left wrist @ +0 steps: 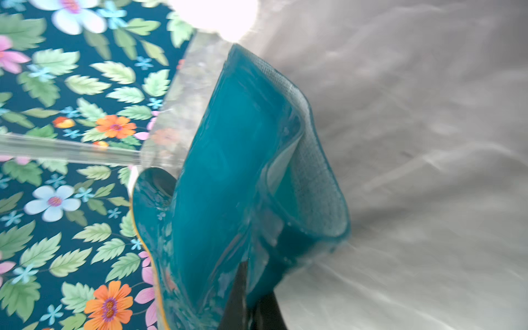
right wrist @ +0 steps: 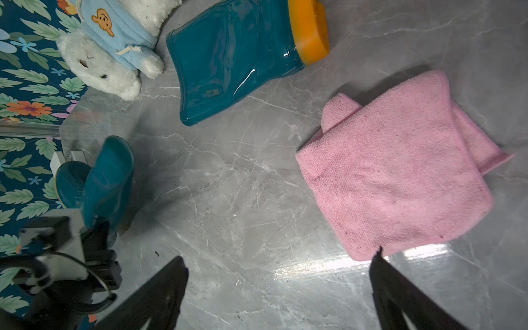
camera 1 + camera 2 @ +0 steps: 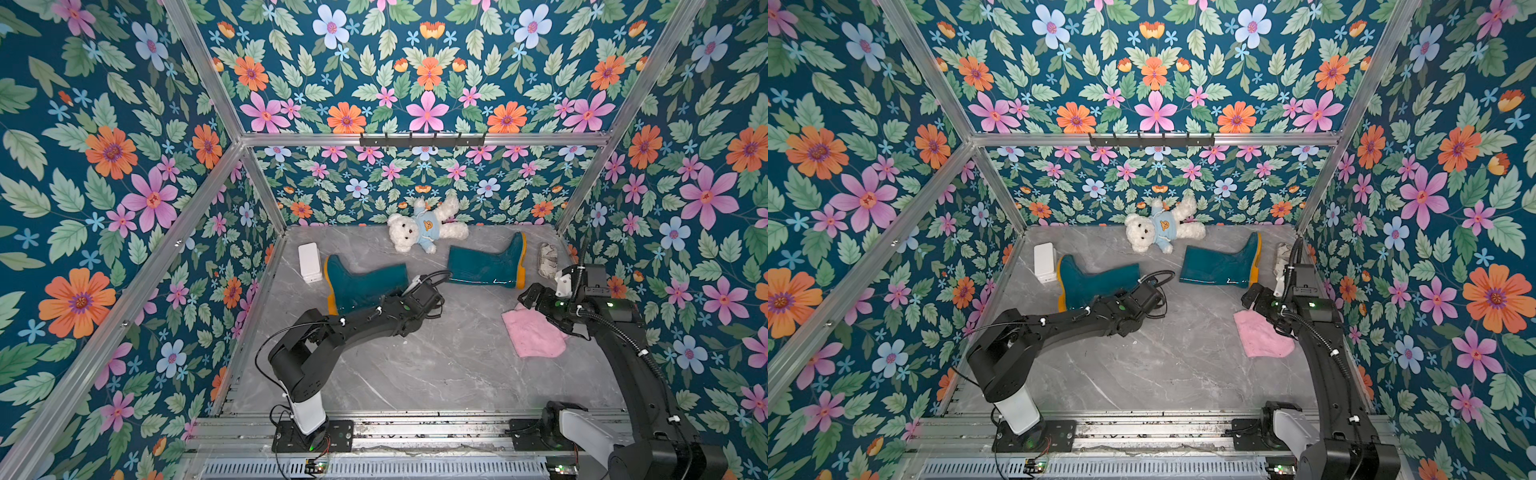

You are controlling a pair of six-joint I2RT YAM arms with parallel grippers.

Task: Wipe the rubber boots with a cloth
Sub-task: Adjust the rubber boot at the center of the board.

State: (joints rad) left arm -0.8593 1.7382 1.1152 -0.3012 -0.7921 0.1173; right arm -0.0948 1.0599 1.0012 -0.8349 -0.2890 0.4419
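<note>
Cloth (image 3: 534, 334), pink, fuzzy and folded, lies at the right on the grey veined floor (image 3: 415, 365). The right gripper (image 2: 277, 263) hangs at its edge, jaws wide apart. The left gripper (image 1: 251, 303) is clamped on the mesh-lined cuff of the left boot (image 3: 365, 282), glossy teal rubber with a yellow-orange sole. The right boot (image 3: 486, 264) lies on its side, farther back.

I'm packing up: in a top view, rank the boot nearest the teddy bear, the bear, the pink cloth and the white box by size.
1. Boot.
2. Teddy bear and pink cloth: too close to rank; cloth partly hidden.
3. White box.
</note>
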